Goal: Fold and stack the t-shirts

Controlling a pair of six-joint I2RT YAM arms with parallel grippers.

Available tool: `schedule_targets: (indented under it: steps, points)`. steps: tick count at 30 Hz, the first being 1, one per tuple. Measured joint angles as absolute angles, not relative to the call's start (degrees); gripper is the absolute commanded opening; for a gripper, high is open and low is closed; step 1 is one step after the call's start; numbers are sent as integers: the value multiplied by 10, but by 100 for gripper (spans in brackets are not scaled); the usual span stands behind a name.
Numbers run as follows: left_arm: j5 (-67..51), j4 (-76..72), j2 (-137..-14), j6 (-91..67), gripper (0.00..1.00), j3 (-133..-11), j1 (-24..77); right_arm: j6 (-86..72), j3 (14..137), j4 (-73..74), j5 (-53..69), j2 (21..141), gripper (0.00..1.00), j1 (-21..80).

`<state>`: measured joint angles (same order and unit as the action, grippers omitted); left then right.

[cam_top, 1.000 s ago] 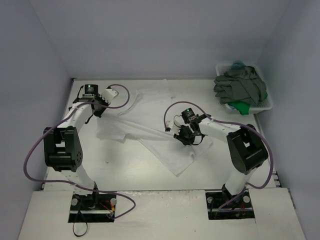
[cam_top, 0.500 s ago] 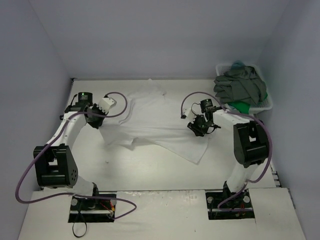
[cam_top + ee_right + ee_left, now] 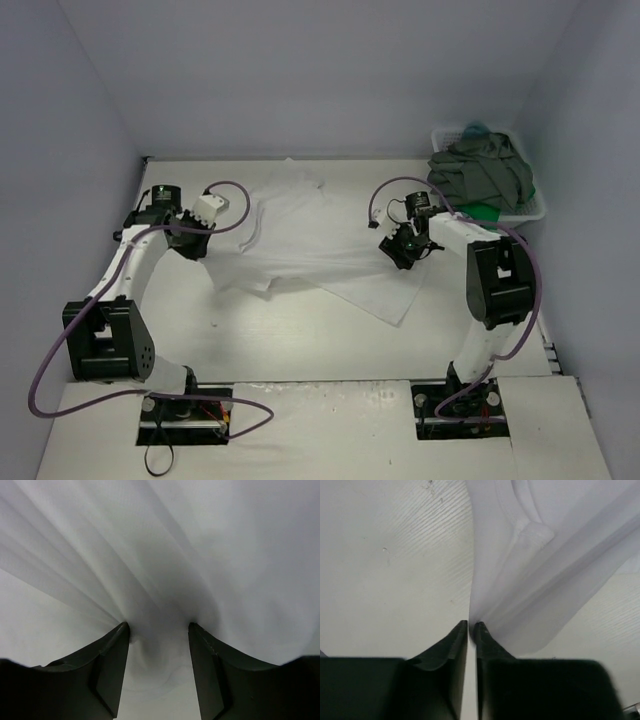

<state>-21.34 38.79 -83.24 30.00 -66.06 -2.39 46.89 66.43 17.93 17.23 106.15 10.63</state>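
Observation:
A white t-shirt (image 3: 310, 235) lies spread and creased across the middle of the table (image 3: 260, 330). My left gripper (image 3: 195, 245) is at its left edge. In the left wrist view that gripper (image 3: 471, 625) is shut, pinching the edge of the white t-shirt (image 3: 545, 555). My right gripper (image 3: 400, 250) rests on the shirt's right side. In the right wrist view it (image 3: 157, 626) stands open, tips down on the white t-shirt (image 3: 175, 545), with puckered cloth lying loose between the fingers. A dark grey t-shirt (image 3: 480, 170), a green one (image 3: 480, 212) and a teal one (image 3: 475, 128) sit piled at the back right.
The piled shirts fill a white lattice basket (image 3: 530, 212) in the back right corner. Purple cables loop off both arms. Walls close in the table at the back and on both sides.
The right arm swung outward and back, the left a little toward the front. The right gripper has opened and let go of the cloth. The left stays shut on the edge.

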Motion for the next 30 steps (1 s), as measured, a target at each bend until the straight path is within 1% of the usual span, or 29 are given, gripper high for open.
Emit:
schedule_targets:
  steps: [3,5,7,8,12,15,17,20,25,28,29,30]
  points:
    - [-216,409,-835,294,34,-682,-28,467,621,192,152,1023,48,113]
    - [-229,426,-843,290,50,-710,-35,466,597,211,139,1002,48,120]
    - [-257,445,-859,280,63,-748,-39,464,585,222,133,987,48,126]
    - [-275,454,-870,271,65,-768,-41,463,582,225,132,984,48,129]
    - [-344,474,-914,240,65,-830,-37,451,580,228,130,979,48,145]
    - [-372,482,-937,224,65,-864,-31,444,578,230,128,974,48,161]
    - [-380,486,-939,223,63,-871,-25,437,577,233,128,963,47,175]
    - [-379,496,-933,235,62,-865,-5,428,575,237,121,933,47,204]
    - [-357,499,-884,276,58,-780,59,408,556,241,106,873,47,278]
    - [-346,504,-854,302,57,-733,95,390,535,244,93,842,41,337]
    - [-340,503,-847,310,56,-721,103,385,527,246,91,835,34,362]
    - [-334,500,-843,314,56,-712,110,379,520,248,89,831,31,380]
